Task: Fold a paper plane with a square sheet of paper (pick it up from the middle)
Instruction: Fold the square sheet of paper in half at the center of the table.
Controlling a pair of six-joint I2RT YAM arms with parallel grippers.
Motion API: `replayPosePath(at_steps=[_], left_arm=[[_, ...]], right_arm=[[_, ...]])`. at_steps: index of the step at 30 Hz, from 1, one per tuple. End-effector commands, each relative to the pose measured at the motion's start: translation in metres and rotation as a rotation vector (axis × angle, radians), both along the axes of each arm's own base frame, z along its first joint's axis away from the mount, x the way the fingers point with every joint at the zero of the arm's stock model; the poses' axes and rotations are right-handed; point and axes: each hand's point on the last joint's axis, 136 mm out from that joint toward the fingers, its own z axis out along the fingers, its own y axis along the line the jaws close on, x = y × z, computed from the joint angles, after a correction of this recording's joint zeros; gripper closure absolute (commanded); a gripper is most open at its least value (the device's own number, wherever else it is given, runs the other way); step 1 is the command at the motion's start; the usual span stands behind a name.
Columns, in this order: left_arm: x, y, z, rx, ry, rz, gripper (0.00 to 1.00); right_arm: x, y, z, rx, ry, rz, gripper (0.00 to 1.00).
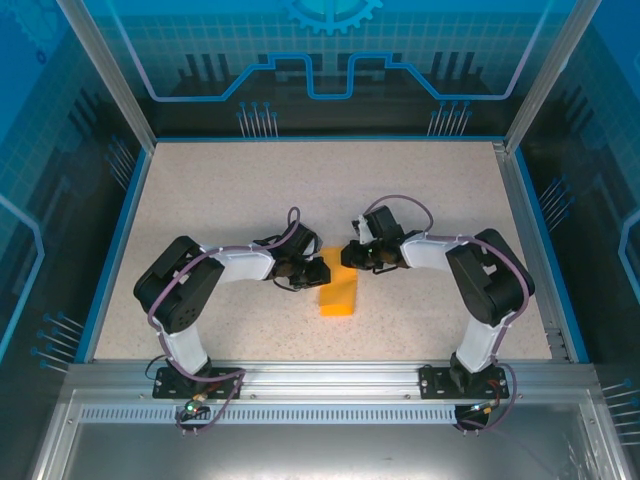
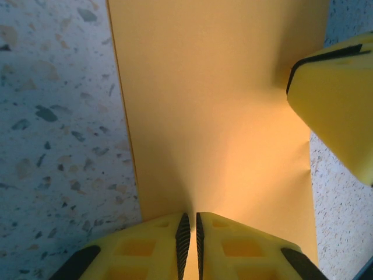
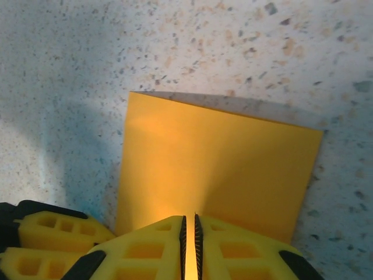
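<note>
The square sheet of paper [image 1: 338, 294] is plain orange-yellow and looks like a narrow rectangle from above, lying mid-table between the two arms. My left gripper [image 1: 318, 272] holds its far left part. My right gripper [image 1: 351, 256] moves over the far end from the right. In the left wrist view the left gripper [image 2: 190, 216] is shut on the sheet [image 2: 221, 105], and a yellow finger of the right gripper [image 2: 338, 105] is over the sheet's right side. In the right wrist view the right gripper [image 3: 189, 217] is nearly shut over the sheet [image 3: 221, 163], with the left gripper's finger [image 3: 52, 233] beside it.
The speckled beige table [image 1: 250, 190] has a blue raised border [image 1: 118, 235] and metal frame posts at its corners. Both arm bases sit on the aluminium rail [image 1: 320, 385] at the near edge.
</note>
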Motion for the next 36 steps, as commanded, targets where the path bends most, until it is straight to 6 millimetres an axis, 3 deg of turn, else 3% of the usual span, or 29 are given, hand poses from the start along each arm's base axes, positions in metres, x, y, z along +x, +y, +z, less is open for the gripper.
replayPosePath(at_steps=[1, 8, 15, 18, 22, 27, 31, 36], left_arm=[[-0.044, 0.044, -0.047, 0.214, 0.159, -0.005, 0.82], [-0.047, 0.047, -0.048, 0.217, 0.161, -0.001, 0.83], [-0.047, 0.047, -0.048, 0.216, 0.164, 0.001, 0.83], [-0.048, 0.047, -0.05, 0.219, 0.166, 0.0, 0.83], [-0.047, 0.046, -0.05, 0.217, 0.169, 0.001, 0.83], [-0.047, 0.046, -0.05, 0.218, 0.17, -0.002, 0.83], [-0.048, 0.046, -0.05, 0.22, 0.171, -0.006, 0.83], [-0.047, 0.046, -0.048, 0.221, 0.166, -0.009, 0.83]], right_arm=[[-0.004, -0.019, -0.018, -0.063, 0.026, -0.015, 0.85], [0.0, -0.044, -0.025, -0.145, 0.016, -0.029, 0.85], [0.002, -0.063, -0.008, -0.146, -0.015, -0.064, 0.85], [-0.003, -0.055, 0.007, -0.085, -0.023, -0.056, 0.85], [-0.019, -0.029, 0.02, 0.011, -0.003, -0.004, 0.85], [-0.044, 0.002, 0.014, 0.032, 0.056, 0.093, 0.85], [-0.055, 0.007, 0.002, -0.03, 0.073, 0.152, 0.85], [-0.06, -0.003, -0.013, -0.108, 0.099, 0.178, 0.85]])
